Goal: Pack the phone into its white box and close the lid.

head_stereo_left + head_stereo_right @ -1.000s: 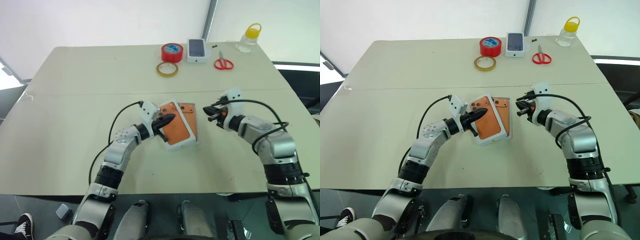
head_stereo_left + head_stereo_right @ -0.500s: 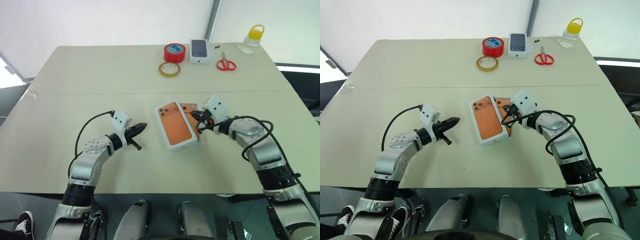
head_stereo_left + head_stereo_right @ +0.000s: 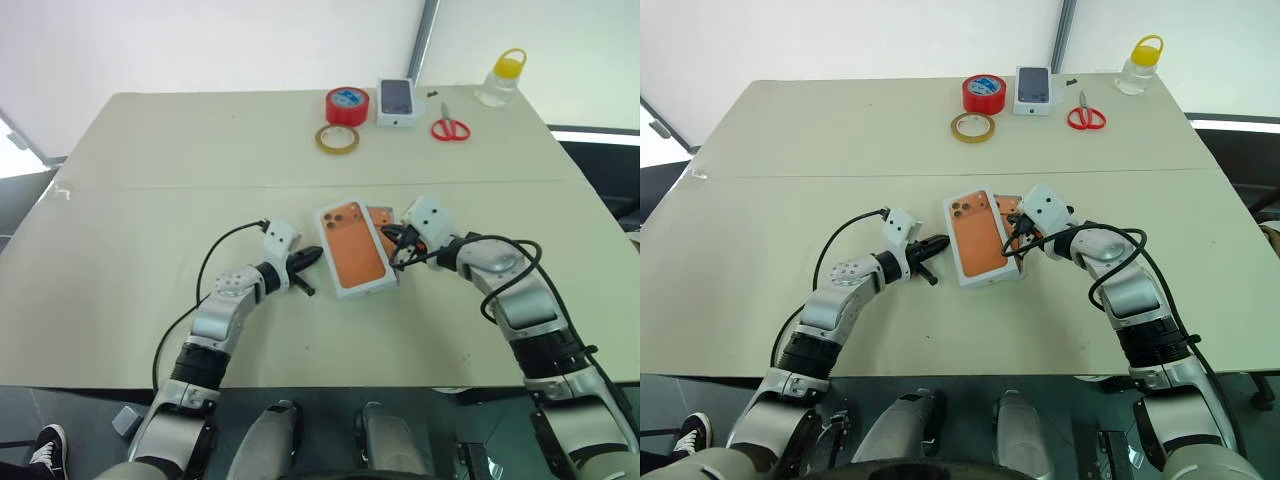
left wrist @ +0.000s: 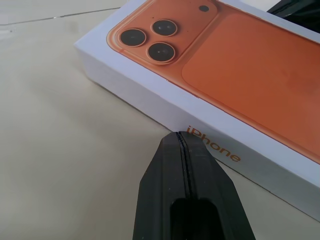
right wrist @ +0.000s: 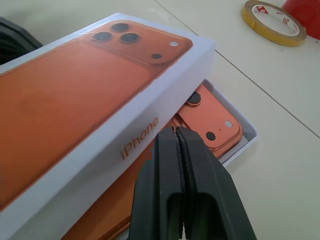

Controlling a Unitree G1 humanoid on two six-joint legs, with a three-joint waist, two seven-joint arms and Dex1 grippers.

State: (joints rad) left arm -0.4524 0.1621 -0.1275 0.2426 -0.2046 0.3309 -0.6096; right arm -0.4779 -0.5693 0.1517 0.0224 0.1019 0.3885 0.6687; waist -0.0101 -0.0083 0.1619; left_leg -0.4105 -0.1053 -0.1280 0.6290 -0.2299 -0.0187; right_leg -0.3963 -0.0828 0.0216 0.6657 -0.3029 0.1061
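Where table (image 3: 150, 160) ends, white wall (floor dark).

The lid (image 3: 355, 248) is white, printed with an orange phone picture and orange lettering. The phone (image 5: 210, 125) is orange with dark lenses, and the table (image 3: 150, 150) is pale beige.

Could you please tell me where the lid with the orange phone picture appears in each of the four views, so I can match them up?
Left eye view: the lid lies mid-table, askew over the white box.
Right eye view: the lid is at centre, between the two hands.
Left wrist view: it runs across the upper right.
Right wrist view: it covers the left, over the phone.
Shared landmark: the printed camera lenses.
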